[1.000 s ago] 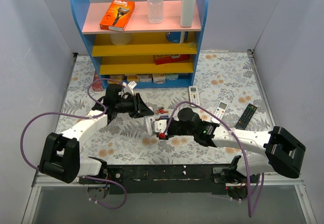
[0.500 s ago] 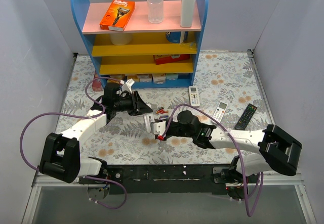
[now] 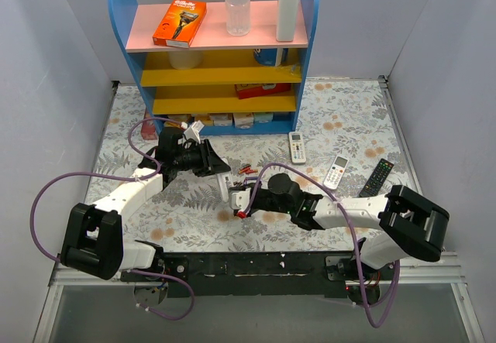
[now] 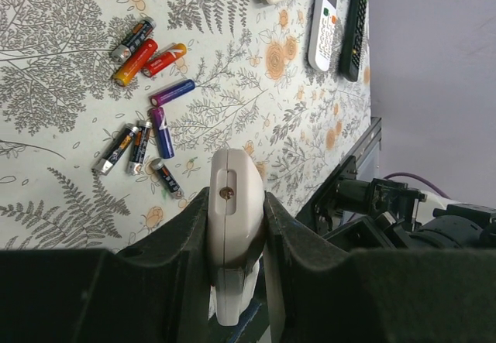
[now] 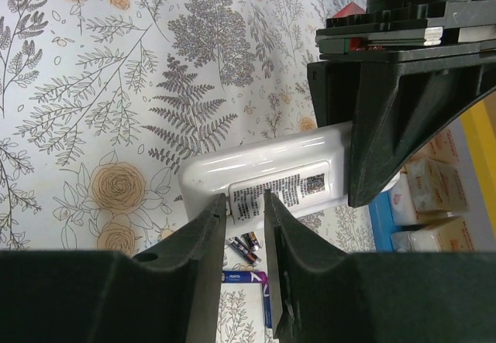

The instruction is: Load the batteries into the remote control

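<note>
My left gripper is shut on the remote control, a slim white bar held above the mat; the same remote control reaches toward the right arm. In the right wrist view its back with a printed label faces me. My right gripper has its jaws a narrow gap apart, tips straddling the label's near end, with the remote between them. Its fingertips meet the remote's lower end. Several batteries lie loose on the mat; the batteries sit just beyond the remote.
Two short white remotes and a black remote lie to the right. A blue shelf unit with boxes and bottles stands at the back. Purple cables loop beside both arms.
The right gripper has stayed close to the remote's lower end and its jaws have narrowed. The left gripper keeps hold of the remote, nearly still.
</note>
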Tool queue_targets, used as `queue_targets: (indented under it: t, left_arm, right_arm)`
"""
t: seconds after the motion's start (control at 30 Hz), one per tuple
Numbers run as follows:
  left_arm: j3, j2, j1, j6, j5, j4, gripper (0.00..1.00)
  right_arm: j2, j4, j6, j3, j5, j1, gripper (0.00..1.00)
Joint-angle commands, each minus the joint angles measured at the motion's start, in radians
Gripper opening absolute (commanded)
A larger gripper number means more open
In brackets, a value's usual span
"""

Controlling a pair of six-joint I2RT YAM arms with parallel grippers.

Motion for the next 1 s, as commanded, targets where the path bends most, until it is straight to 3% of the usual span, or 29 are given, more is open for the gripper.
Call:
queue_targets:
  t: [0.0, 0.97]
  left_arm:
    - [0.021, -0.015, -0.032, -0.011, 0.088, -0.103, 0.00]
    - [0.035, -0.021, -0.034, 0.179, -0.139, -0.197, 0.00]
  right_arm:
    - [0.025, 0.197, -0.051, 0.025, 0.114, -0.015, 0.32]
    - [0.105, 0.217, 0.001, 0.005, 0.090, -0.015, 0.31]
